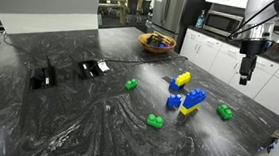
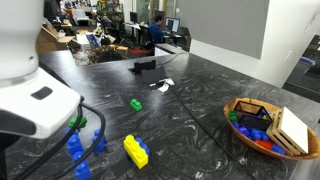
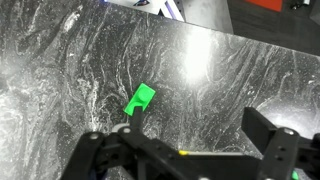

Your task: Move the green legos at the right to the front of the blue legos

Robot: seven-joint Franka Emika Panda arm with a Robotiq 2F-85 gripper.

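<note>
Green legos [image 1: 224,112]: lying on the dark marbled counter [image 1: 66,122], close to the edge below the arm, near the blue legos [image 1: 191,100] but not touching them.
Blue stack: blue bricks joined with yellow ones, sitting mid-counter.
Claw [image 1: 246,76]: hanging well above the counter's edge. In the wrist view its fingers [image 3: 268,140] are spread wide with nothing between them.
Wrist view: a lone green brick [image 3: 139,99] on bare counter. I cannot tell which one.
Other green bricks: far green brick [image 1: 131,84] and near green brick [image 1: 155,120], well apart.
Bowl [image 1: 157,42]: at the back.
</note>
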